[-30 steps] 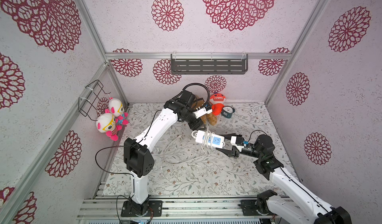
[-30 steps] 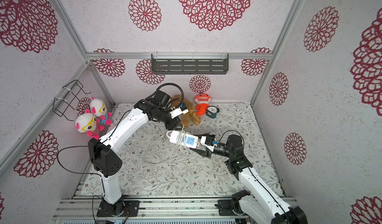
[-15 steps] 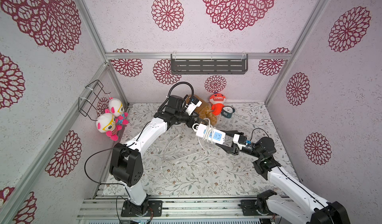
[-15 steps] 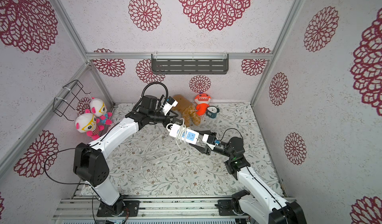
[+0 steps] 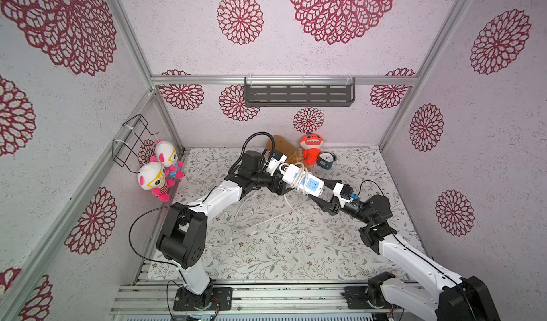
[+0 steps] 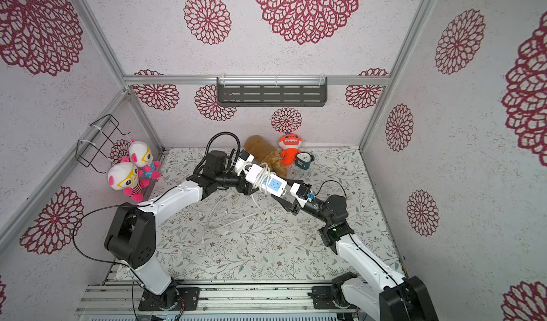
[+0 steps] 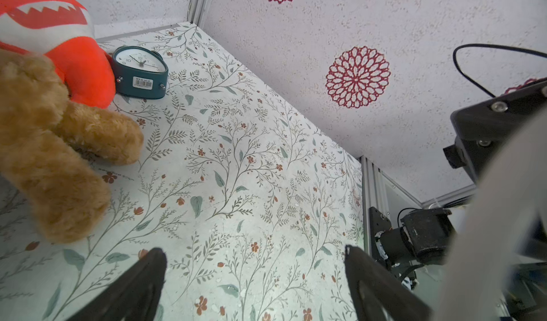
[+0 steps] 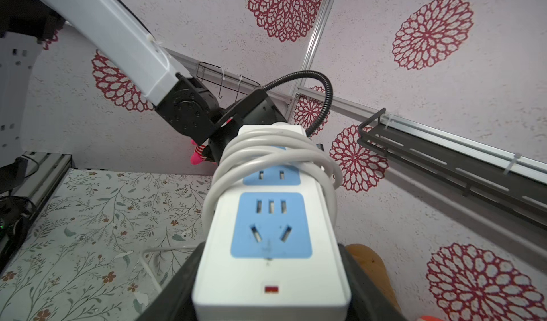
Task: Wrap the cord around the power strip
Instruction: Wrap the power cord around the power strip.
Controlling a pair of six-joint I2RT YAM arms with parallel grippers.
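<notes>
Left tool (image 7: 253, 253) has let go, jaws wide; right tool (image 8: 271, 260) clamps the power strip (image 5: 313, 185); cord (image 8: 266, 150) partly wound, tail loose on counter (image 5: 266, 254).

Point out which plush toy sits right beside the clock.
The orange shark plush, close against the teal clock at the back wall. The brown bear lies on the shark's other side, and the pink-and-white dolls sit far off by a side wall.

Two white arms with black joints.
The left arm (image 5: 216, 198) and right arm (image 5: 414, 260) wear glossy white shells between matte black joints; a ribbed black hose (image 5: 251, 137) loops at the left wrist, a thin black cable (image 5: 130, 235) at its base; the left gripper (image 7: 254, 290) has black tapered fingers (image 7: 142, 284).
</notes>
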